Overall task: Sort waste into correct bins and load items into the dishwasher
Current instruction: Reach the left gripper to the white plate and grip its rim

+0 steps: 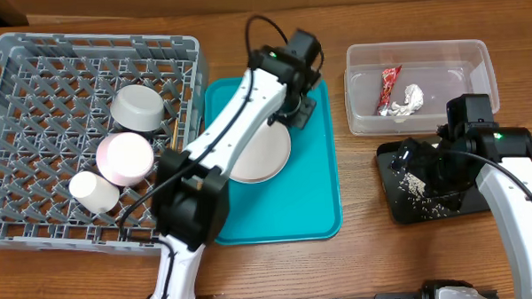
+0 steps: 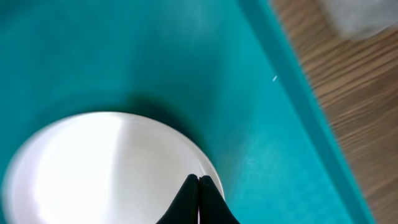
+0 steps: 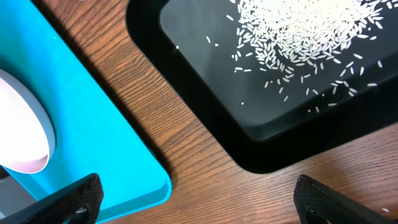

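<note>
– White plate: where is it relative to the left hand?
– It lies on the teal tray. The hand is at its far right rim, and the rest of the plate spreads away towards the dish rack.
– How do the fingers stand?
– Drawn narrow. The left wrist view shows the two black tips closed together above the rim with only a sliver of white between them.
– And the right hand?
– It is spread wide, with one finger in each bottom corner of its own view. It hangs over the edge of the black tray, holding nothing.
– Where is the rice?
– Scattered inside the black tray.
– What about the rest?
– The red wrapper and the tissue lie in the clear tub. The grey-green bowl, the pink bowl and the white cup sit in the rack.
</note>
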Tool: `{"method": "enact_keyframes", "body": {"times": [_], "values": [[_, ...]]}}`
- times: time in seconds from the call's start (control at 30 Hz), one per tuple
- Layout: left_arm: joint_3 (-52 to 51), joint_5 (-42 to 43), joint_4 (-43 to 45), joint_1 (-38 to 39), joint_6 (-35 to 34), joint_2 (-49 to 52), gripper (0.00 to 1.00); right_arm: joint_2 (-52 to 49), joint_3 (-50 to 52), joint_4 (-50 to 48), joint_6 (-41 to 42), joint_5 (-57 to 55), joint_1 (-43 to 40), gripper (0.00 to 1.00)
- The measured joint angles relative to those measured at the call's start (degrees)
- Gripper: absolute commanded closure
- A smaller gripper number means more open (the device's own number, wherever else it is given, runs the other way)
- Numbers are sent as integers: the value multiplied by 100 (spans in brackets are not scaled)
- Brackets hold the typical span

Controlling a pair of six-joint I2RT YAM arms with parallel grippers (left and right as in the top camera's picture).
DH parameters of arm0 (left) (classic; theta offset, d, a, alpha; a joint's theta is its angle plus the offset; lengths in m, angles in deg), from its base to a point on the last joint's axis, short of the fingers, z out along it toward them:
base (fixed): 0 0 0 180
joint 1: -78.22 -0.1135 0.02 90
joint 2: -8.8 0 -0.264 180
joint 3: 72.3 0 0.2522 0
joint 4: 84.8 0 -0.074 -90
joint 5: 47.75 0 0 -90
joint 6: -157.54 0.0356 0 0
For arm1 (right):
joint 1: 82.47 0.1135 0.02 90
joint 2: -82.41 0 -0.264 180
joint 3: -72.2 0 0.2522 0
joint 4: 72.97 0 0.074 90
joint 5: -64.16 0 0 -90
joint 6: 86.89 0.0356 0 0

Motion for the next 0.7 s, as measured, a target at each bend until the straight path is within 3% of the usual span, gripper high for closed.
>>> {"method": "enact_keyframes", "body": {"times": [0.03,0.17,0.37,0.7], "values": [[50,2,-7,-28,-15,-153,57,0,0,2,-2,0,-2,0],[140,0,-162,-68,-125,-516,47,0,0,0,0,0,-2,0],[-527,2,-35,-22,-586,-511,49,0,0,0,0,0,0,0],[-2358,205,1016,81,-944,-350,56,0,0,-2,-2,2,0,0]]}}
